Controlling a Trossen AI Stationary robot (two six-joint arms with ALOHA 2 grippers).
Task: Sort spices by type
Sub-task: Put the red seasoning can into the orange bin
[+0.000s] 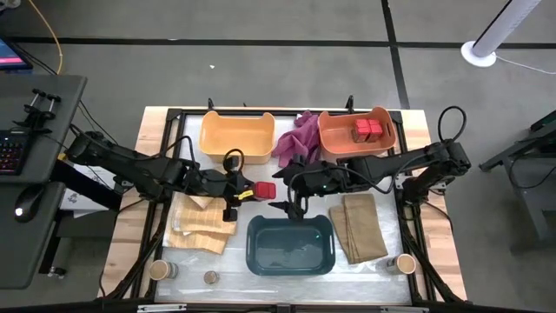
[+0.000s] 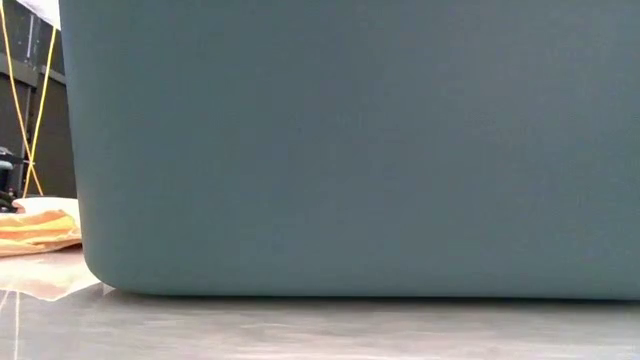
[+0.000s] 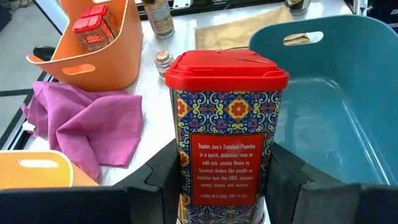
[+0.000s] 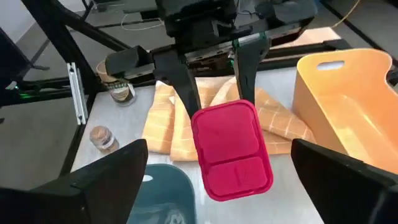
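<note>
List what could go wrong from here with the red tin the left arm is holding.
1. The left gripper holds the red tin only low on its sides, so it might tilt or slip in transit.
2. The open right gripper sits close in front of the tin; the arms could collide.
3. The orange bin with the other red tins lies beyond the magenta cloth and the right arm, so the path looks crowded.

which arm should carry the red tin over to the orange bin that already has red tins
Right. The left gripper holds the red tin mid-table; the right gripper, open, faces it, and the orange bin sits on the right arm's side.
</note>
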